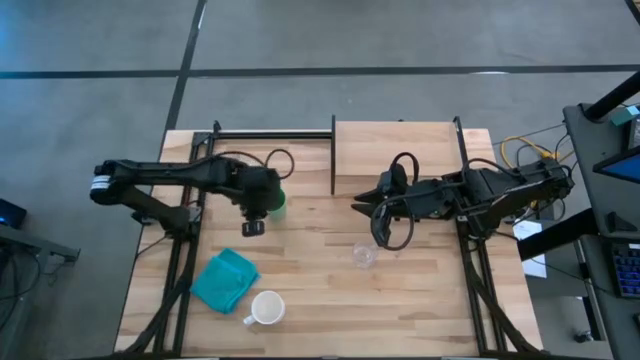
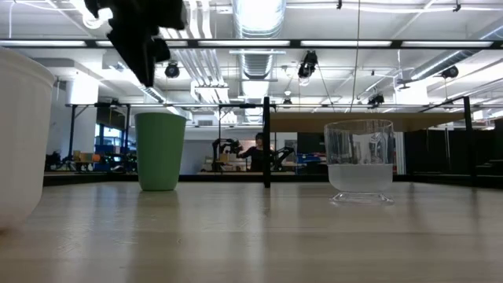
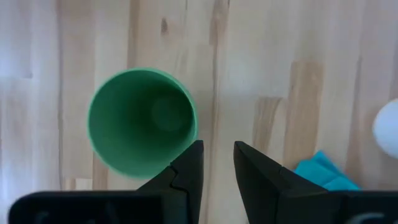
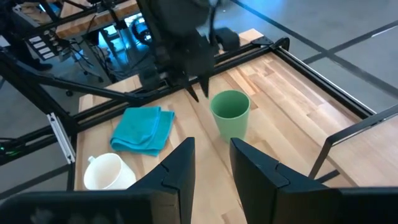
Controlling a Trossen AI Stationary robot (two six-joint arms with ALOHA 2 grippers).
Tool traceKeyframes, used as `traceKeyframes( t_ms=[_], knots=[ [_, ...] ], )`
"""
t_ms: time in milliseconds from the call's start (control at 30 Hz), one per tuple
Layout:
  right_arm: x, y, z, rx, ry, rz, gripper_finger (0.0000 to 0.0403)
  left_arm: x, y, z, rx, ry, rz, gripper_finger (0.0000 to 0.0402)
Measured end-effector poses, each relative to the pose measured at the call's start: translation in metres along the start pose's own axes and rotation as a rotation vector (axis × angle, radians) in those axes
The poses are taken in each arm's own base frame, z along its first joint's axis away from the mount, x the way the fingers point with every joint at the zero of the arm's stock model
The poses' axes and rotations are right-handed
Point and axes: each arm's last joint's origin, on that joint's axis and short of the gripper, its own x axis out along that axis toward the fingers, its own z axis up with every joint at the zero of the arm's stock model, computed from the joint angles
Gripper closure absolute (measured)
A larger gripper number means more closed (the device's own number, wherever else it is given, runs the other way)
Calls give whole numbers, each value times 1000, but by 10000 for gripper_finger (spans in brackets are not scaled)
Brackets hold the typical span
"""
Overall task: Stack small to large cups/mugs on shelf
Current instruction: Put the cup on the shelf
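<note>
The green tumbler [image 1: 278, 206] [image 3: 142, 121] stands upright, mouth up, on its base on the table. My left gripper [image 1: 254, 228] [image 3: 217, 152] hovers part open just beside it, toward the table's near edge, pointing down from above rim height [image 2: 149, 75]. The clear cup [image 1: 363, 255] [image 2: 360, 161] stands upright near the table's middle. Near the near edge sits the white mug [image 1: 266, 308] [image 4: 109, 173], also upright. The shelf [image 1: 395, 150] is at the far side, nothing on it. My right gripper [image 1: 358, 203] [image 4: 210, 149] waits part open in front of the shelf, above the clear cup's far side.
A teal folded cloth [image 1: 225, 280] [image 4: 143, 129] lies between the tumbler and the mug. The shelf's black upright post [image 1: 333, 155] stands right of the tumbler. Black frame rails [image 1: 185, 250] run along both table sides. Bare wood lies between the tumbler and the clear cup.
</note>
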Motion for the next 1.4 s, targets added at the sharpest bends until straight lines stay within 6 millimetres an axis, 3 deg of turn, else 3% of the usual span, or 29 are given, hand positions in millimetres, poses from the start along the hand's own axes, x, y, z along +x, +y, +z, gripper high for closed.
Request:
traceKeyframes(
  t_ms=[267,867,1000,1133,1267,1400],
  knots=[
    [0,1,-1,12,24,40,307,32,10,12,93,111,-28,327],
    [0,1,-1,5,27,43,307,58,23,19,79,179,-26,327],
    [0,1,-1,2,27,43,307,64,23,22,100,177,-28,346],
    [0,1,-2,1,28,42,307,64,23,23,128,178,-19,393],
    [0,1,-3,-5,39,34,307,58,25,24,132,181,17,398],
    [-1,-3,-8,-34,89,-2,307,39,26,33,136,163,47,400]
  ],
)
